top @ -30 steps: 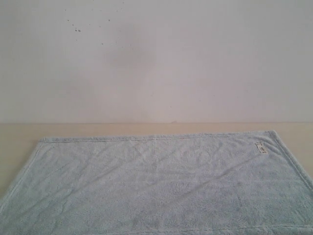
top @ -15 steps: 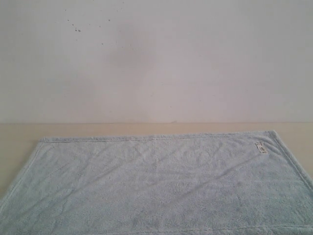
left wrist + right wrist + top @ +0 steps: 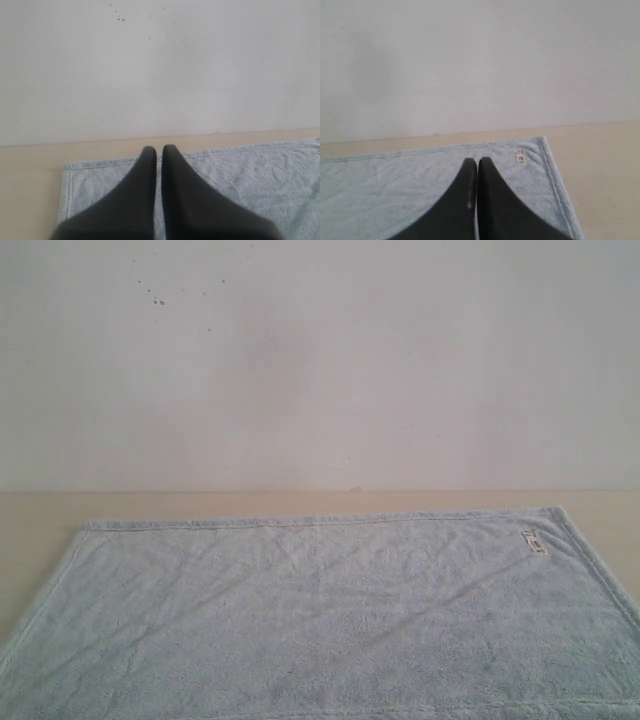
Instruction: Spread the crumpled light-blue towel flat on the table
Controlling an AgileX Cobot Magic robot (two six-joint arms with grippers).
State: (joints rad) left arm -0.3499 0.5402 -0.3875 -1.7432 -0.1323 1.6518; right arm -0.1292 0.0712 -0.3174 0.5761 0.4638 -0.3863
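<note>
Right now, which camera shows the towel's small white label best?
The exterior view: the label sits unobstructed near the far right corner of the towel, dark print faintly visible. The right wrist view shows it too, but blurrier, beyond the right gripper. The left wrist view shows mainly the opposite corner; no label discernible there.

The towel lies flat on the table, faint creases across it. A white label sits near the towel's far right corner. The wall rises beyond the towel.
</note>
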